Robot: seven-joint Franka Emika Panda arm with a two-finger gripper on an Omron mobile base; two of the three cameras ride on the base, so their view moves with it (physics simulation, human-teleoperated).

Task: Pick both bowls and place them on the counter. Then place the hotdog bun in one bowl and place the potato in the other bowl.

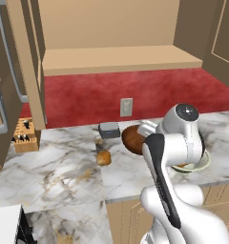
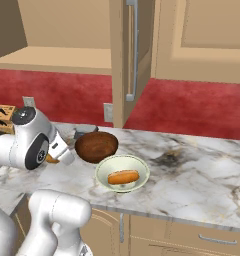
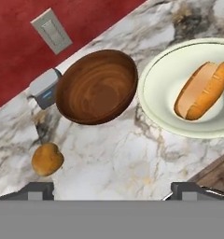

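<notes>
Hand view looked down on the marble counter (image 3: pixel 114 158). The brown wooden bowl (image 3: pixel 96 86) sat empty at upper centre, just beside the cream bowl (image 3: pixel 165 88) at right, which held the hotdog bun (image 3: pixel 202 90). The potato (image 3: pixel 47 159) lay on the counter at lower left, apart from both bowls. The gripper (image 3: pixel 112 191) stood open at the bottom edge, holding nothing.

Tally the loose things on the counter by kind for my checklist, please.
Bowls: 2, brown bowl and white bowl
Hotdog bun: 1, in the white bowl
Potato: 1, on the counter
Small grey box: 1
Knife block: 1
Total: 6
</notes>
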